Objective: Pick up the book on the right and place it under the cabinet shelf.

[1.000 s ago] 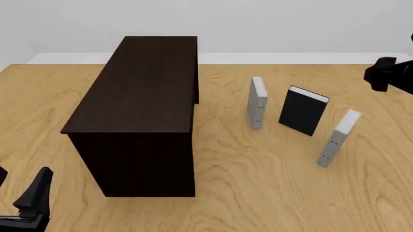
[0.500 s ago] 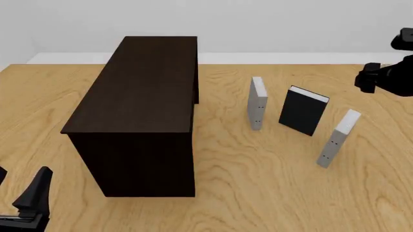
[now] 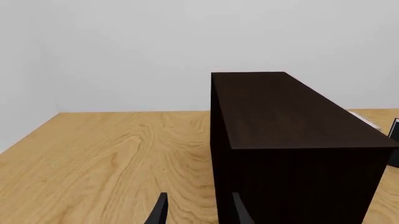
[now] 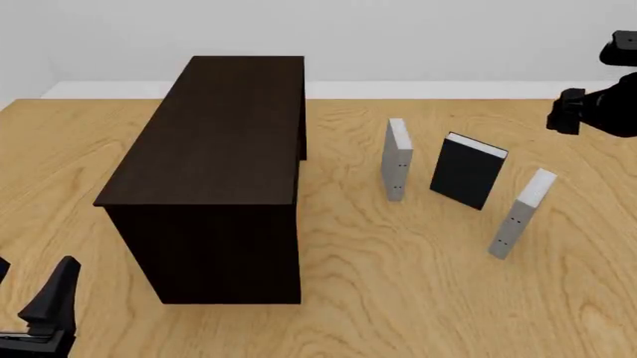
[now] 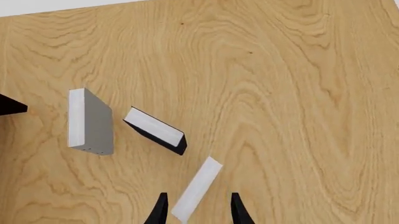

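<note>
Front view: thin light-grey hardcover book (image 4: 521, 213) stands upright near desk's (image 4: 398, 298) right edge, untouched. Long dark-brown wood cabinet shelf (image 4: 214, 142) on desk's left half, well apart.

Right wrist view: right gripper (image 5: 197, 209) above book, fingers apart, empty.

Left wrist view: left gripper (image 3: 198, 211) fingers apart, idle beside cabinet.

Judgement: grasp, carry, placement all remain.

Grey book (image 4: 521, 213) stands upright, far right of the dark cabinet shelf (image 4: 214, 134).
</note>
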### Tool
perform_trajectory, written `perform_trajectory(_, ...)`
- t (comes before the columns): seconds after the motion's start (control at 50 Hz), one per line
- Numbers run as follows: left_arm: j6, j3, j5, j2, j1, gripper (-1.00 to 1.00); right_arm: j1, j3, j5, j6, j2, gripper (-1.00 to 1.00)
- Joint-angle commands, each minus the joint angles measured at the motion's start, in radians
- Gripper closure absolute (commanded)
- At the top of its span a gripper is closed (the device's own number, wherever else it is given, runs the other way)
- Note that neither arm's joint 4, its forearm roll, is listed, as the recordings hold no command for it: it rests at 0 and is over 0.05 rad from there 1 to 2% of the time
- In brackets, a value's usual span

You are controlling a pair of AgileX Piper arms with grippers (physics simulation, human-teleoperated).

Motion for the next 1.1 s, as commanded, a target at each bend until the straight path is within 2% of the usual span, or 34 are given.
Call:
perform_trajectory(0.02, -0.001, -0.001, 0.002, 0.000, 0.000, -1.00, -0.027, -0.076, 0.138, -0.023, -0.019, -1.00)
perform_trajectory(0.14, 0.000, -0.001, 0.002, 0.000, 0.000, -1.00, -0.040, -0.093, 0.179, -0.025, -0.012, -1.00)
perform_trajectory(0.18, 0.000, -0.002, 0.002, 0.000, 0.000, -1.00, -0.029, -0.090, 0.186, -0.006, -0.008, -1.00)
perform_trajectory(0.46, 0.000, -0.002, 0.000, 0.000, 0.000, -1.00, -0.032, -0.048, 0.178, -0.004, 0.039, -1.00)
perform_trajectory(0.9, 0.001, -0.001, -0.001, 0.000, 0.000, -1.00, -0.036, 0.036, 0.114, -0.002, 0.090, -1.00)
perform_trajectory(1.1, 0.001, -0.004, 0.001, 0.000, 0.000, -1.00, -0.010, 0.073, 0.072, 0.022, 0.125, -1.00)
